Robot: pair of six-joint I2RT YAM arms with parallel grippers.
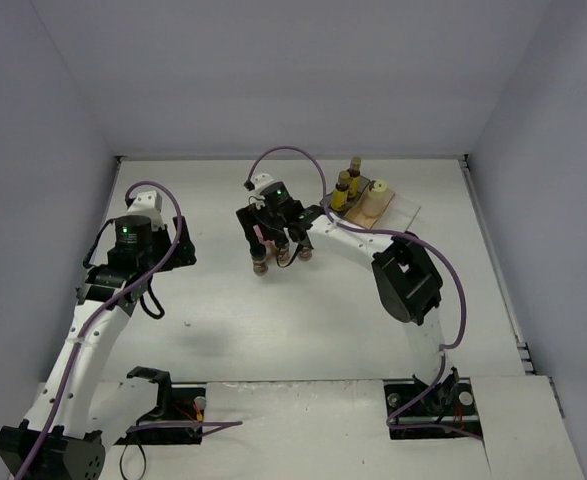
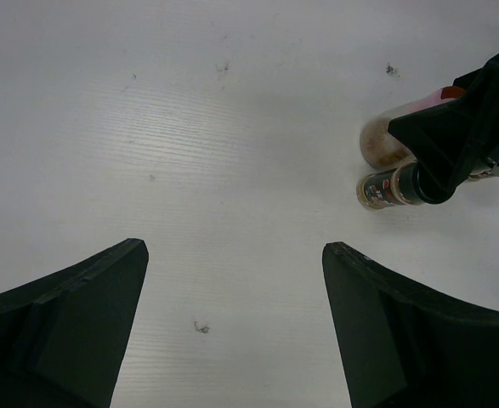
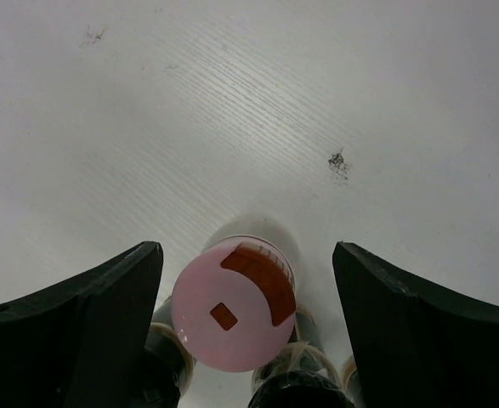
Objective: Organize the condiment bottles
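Mid-desk, an upright clear round bottle with a pink lid sits between the right jaws, which are spread and clear of it on both sides. Dark-capped brown jars crowd just beside it. Left jaws are also spread, over the white desk at left. Amber bottles sit in a translucent bin, far right.

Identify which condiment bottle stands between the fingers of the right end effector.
The pink-lidded bottle, upright between the open fingers of the right end effector. It alone has a pink lid; the dark-capped jars beside it sit lower.
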